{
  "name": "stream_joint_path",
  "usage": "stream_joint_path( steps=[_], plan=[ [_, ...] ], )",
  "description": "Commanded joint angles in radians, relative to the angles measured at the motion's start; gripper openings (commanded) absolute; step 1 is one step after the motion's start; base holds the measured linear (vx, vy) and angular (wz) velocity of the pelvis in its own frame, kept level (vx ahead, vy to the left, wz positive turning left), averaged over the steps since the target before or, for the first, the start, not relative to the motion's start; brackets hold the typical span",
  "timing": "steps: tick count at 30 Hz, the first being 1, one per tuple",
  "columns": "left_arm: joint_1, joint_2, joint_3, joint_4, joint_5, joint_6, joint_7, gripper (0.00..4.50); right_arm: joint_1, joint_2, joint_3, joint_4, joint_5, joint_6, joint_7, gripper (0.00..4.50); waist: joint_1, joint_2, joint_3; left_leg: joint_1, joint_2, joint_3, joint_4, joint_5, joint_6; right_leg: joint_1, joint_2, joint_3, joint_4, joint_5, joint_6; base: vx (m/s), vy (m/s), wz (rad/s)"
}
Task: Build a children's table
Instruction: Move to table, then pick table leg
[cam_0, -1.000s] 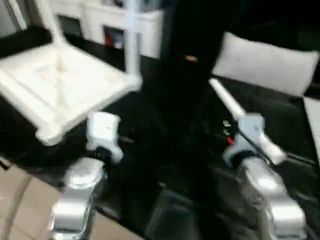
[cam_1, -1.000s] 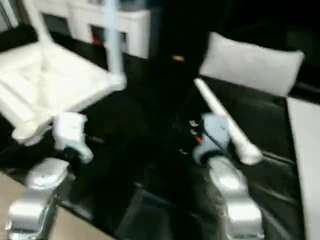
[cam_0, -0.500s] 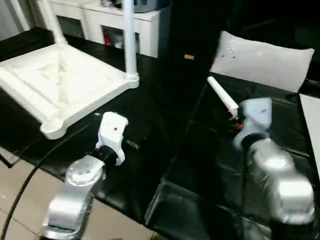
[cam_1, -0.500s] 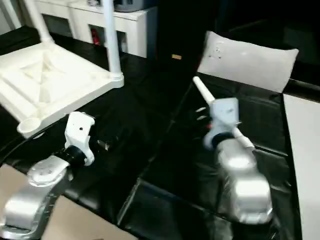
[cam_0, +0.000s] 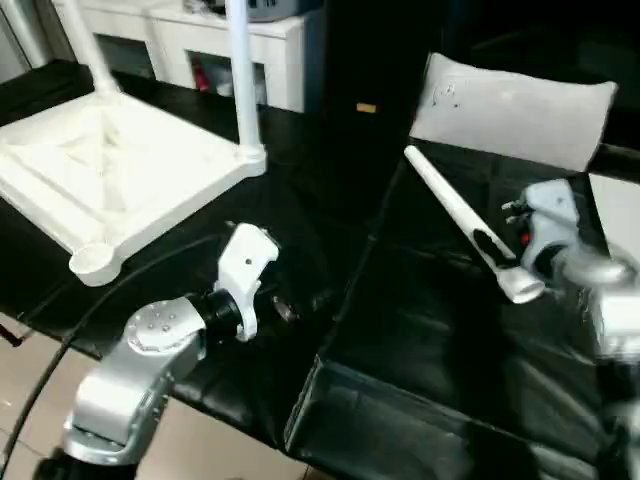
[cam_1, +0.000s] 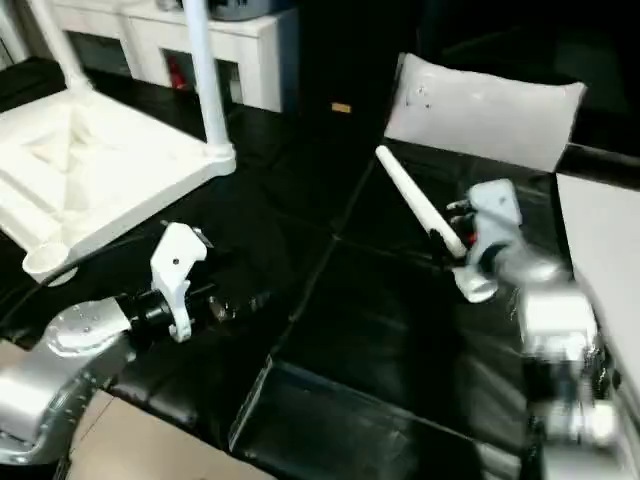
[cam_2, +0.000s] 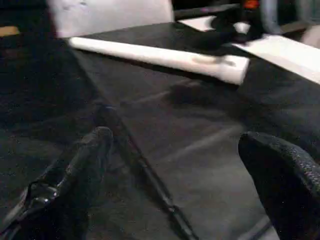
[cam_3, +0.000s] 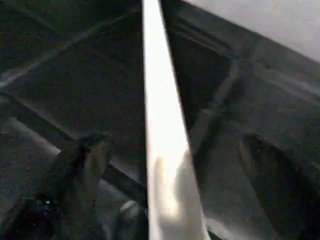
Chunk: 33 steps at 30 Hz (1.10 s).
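The children's table's white tabletop (cam_0: 120, 175) lies upside down at the left, ribbed side up. Two legs (cam_0: 240, 80) stand in its far sockets, and a near corner socket (cam_0: 95, 262) is empty. A loose white leg (cam_0: 455, 215) lies on the black table at the right. My right gripper (cam_0: 490, 240) reaches in from the right, open, with its fingers (cam_3: 85, 165) either side of this leg (cam_3: 160, 125) near its thick end. My left gripper (cam_0: 290, 305) hovers open and empty over the black surface, pointing towards the loose leg (cam_2: 160, 56).
A grey-white panel (cam_0: 510, 105) leans at the back right behind the loose leg. A flat white strip (cam_0: 612, 200) lies at the far right. A white shelf unit (cam_0: 190, 30) stands behind the table. A black cable (cam_0: 60, 340) trails off the near left edge.
My right arm has swung out to the right, so its gripper now reaches the loose leg from the side. My left gripper has turned to the right. The camera has shifted too.
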Motion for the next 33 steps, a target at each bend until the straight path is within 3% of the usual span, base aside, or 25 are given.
stream_joint_path(
  steps=[1,3,4,5,7,8,10,16,25,33],
  plan=[
    [-0.003,0.017,-0.015,-0.032,-0.02,0.019,-0.03,4.47,-0.036,-0.004,0.014,0.079,0.005,-0.036,0.057,4.5,0.003,-0.01,-0.046,-0.008,-0.012,0.033,-0.059,-0.229,0.035,0.053,-0.033,0.015,-0.083,-0.333,-0.178,0.0,0.0,0.0],
    [-0.004,0.018,-0.014,-0.035,-0.026,0.024,-0.032,4.47,-0.057,-0.004,0.014,0.119,-0.003,-0.051,0.058,4.5,0.006,-0.014,-0.049,-0.008,-0.008,0.034,-0.059,-0.222,0.035,0.054,-0.034,0.015,-0.081,-0.32,-0.185,0.0,0.0,0.0],
    [-0.009,0.024,-0.014,-0.04,-0.034,0.033,-0.034,4.47,-0.114,-0.01,0.016,0.238,-0.014,-0.086,0.081,4.5,0.007,-0.019,-0.048,-0.008,-0.008,0.036,-0.059,-0.216,0.035,0.055,-0.033,0.014,-0.08,-0.315,-0.187,0.0,0.0,0.0],
    [-0.01,0.025,-0.014,-0.041,-0.037,0.038,-0.034,4.49,-0.135,-0.015,0.02,0.287,-0.021,-0.101,0.087,4.33,0.006,-0.015,-0.05,-0.008,-0.008,0.034,-0.059,-0.219,0.033,0.053,-0.033,0.012,-0.075,-0.309,-0.2,0.0,0.0,0.0],
    [-0.011,0.03,-0.013,-0.043,-0.045,0.047,-0.033,4.5,-0.178,-0.025,0.032,0.388,-0.039,-0.137,0.102,4.22,0.007,-0.016,-0.048,-0.009,-0.008,0.036,-0.057,-0.233,0.031,0.053,-0.035,0.01,-0.076,-0.326,-0.205,0.0,0.0,0.0],
    [-0.01,0.034,-0.012,-0.045,-0.046,0.05,-0.033,4.5,-0.194,-0.028,0.035,0.426,-0.042,-0.148,0.111,4.22,0.009,-0.022,-0.047,-0.007,-0.008,0.038,-0.056,-0.237,0.034,0.051,-0.035,0.01,-0.077,-0.341,-0.198,0.0,0.0,0.0],
    [-0.007,0.041,-0.01,-0.048,-0.05,0.055,-0.036,4.5,-0.223,-0.033,0.047,0.5,-0.054,-0.168,0.124,4.02,0.009,-0.02,-0.048,-0.008,-0.007,0.038,-0.056,-0.233,0.035,0.051,-0.036,0.009,-0.078,-0.341,-0.197,0.0,0.0,0.0],
    [0.005,0.046,-0.018,-0.051,-0.054,0.056,-0.035,4.5,-0.248,-0.036,0.058,0.594,-0.07,-0.201,0.149,3.51,0.011,-0.027,-0.05,-0.014,-0.004,0.038,-0.057,-0.183,0.043,0.058,-0.036,0.008,-0.069,-0.266,-0.218,0.0,0.0,0.0],
    [0.012,0.06,-0.018,-0.068,-0.072,0.07,-0.037,4.5,-0.296,-0.038,0.038,0.72,-0.069,-0.251,0.177,2.71,0.009,-0.032,-0.045,-0.012,-0.002,0.038,-0.057,-0.221,0.041,0.053,-0.037,0.007,-0.072,-0.316,-0.215,0.0,0.0,0.0],
    [0.015,0.061,-0.025,-0.081,-0.084,0.084,-0.03,4.5,-0.315,-0.036,0.064,0.769,-0.091,-0.26,0.229,1.98,0.011,-0.035,-0.045,-0.013,-0.001,0.039,-0.057,-0.207,0.046,0.054,-0.039,0.007,-0.069,-0.301,-0.226,0.0,0.0,0.0]
  ],
)
